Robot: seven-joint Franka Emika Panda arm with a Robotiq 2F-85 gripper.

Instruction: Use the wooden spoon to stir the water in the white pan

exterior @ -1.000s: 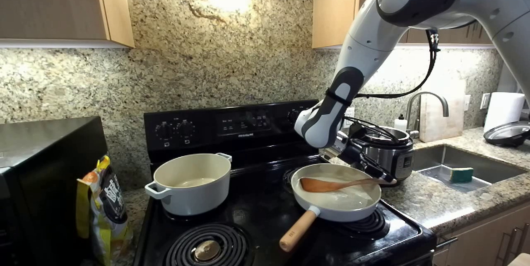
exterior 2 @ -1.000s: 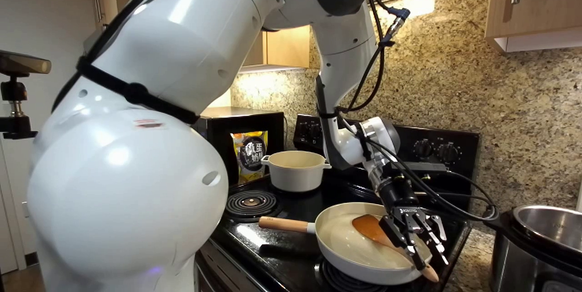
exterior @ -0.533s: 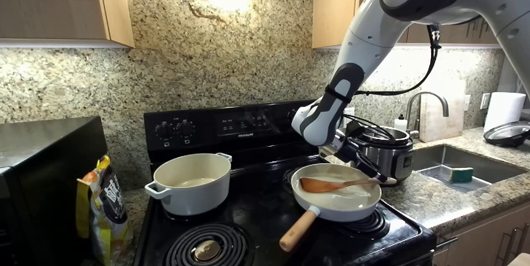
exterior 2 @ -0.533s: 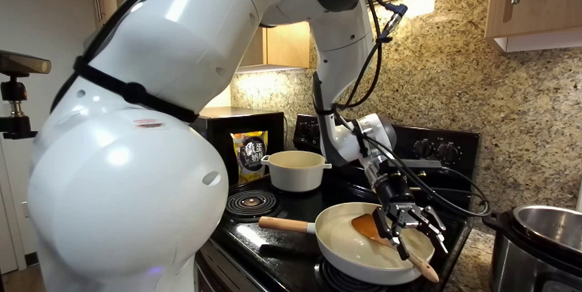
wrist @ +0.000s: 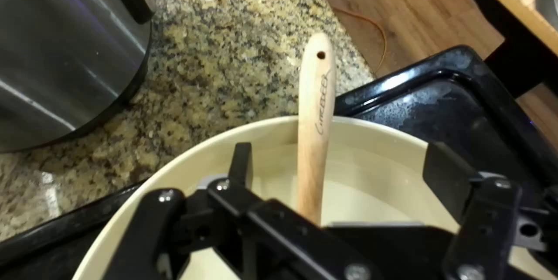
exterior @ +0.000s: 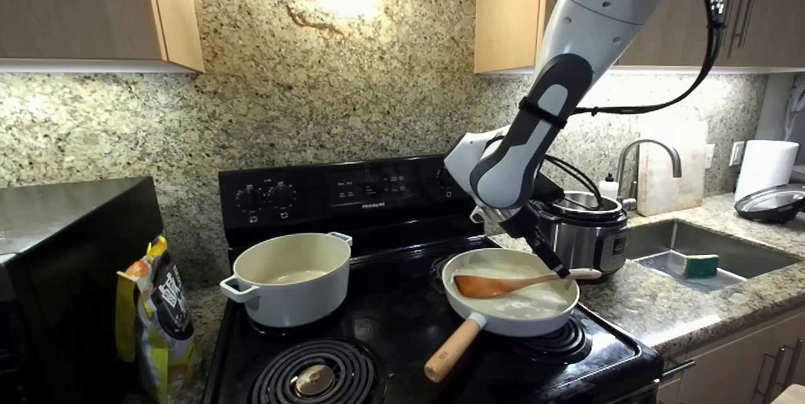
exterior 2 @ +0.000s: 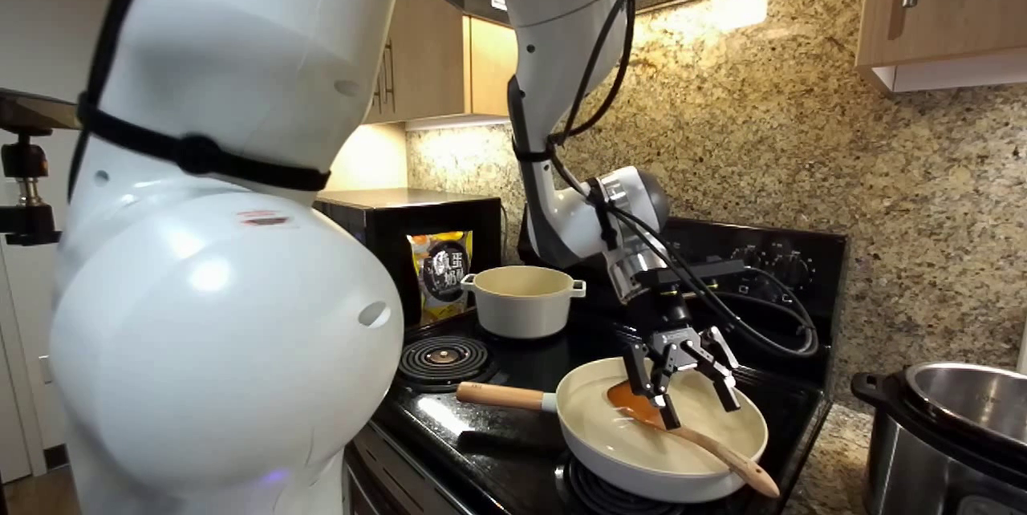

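On the black coil stove (exterior: 409, 322), in an exterior view, see the shallow round white frying pan (exterior: 525, 326) with light wooden handle (exterior: 454, 350) toward seven o'clock and clear water (exterior: 528, 303) inside. Find the orange-brown wooden spoon (exterior: 500, 285) with broad head toward nine and slim end past the rim toward three. Above, see the black two-fingered tool (exterior 2: 700, 411) spread wide, gripping nothing.

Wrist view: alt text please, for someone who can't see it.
Open gripper over the white pan; between its jaws, ungripped, shows the wooden spoon, its handle crossing the rim and its head hidden. A steel cooker stands on the granite counter at upper left; black stovetop at right.
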